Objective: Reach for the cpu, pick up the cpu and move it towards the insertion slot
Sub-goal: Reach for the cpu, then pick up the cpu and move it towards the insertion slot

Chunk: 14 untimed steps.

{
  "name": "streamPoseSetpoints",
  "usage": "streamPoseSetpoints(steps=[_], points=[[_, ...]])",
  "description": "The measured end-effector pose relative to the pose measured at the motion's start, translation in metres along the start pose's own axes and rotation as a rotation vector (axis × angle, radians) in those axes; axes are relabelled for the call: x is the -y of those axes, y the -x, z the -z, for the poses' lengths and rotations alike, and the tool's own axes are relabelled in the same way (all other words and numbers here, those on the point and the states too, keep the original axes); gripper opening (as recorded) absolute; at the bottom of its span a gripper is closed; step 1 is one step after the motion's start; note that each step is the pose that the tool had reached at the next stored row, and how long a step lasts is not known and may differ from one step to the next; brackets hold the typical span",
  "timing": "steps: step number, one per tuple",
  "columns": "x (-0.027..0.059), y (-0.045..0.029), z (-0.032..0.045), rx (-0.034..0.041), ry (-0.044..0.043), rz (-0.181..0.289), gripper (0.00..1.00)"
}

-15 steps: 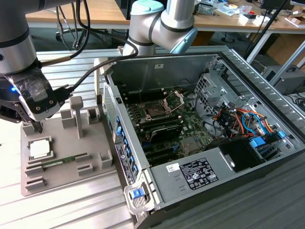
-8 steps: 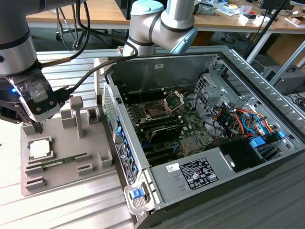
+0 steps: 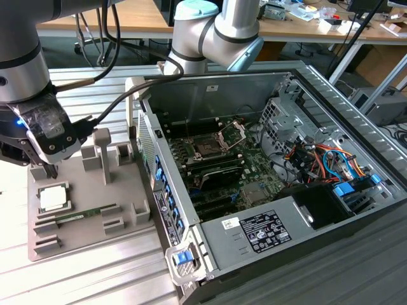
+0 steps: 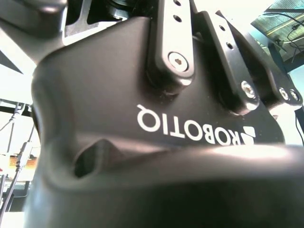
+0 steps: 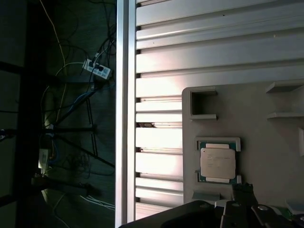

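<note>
I see the end effector (image 3: 43,171) just above the cpu (image 3: 53,198), which lies by the tray's (image 3: 82,236) edge. Its fingers are pressed together. The slot (image 3: 206,148) sits well apart, inside the case (image 3: 210,95).

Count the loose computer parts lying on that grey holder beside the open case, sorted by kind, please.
cpu: 1
green memory stick: 1
Total: 2
</note>
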<state>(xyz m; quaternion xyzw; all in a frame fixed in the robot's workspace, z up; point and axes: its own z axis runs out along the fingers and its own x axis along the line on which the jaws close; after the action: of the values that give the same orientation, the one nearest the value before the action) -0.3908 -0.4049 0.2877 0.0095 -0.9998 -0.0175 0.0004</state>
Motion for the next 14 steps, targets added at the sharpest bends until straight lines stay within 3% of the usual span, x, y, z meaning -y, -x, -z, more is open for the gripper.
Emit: streamPoseSetpoints(steps=[14], points=[[0.0002, 0.0000, -0.0038, -0.0001, -0.0004, 0.000, 0.10]])
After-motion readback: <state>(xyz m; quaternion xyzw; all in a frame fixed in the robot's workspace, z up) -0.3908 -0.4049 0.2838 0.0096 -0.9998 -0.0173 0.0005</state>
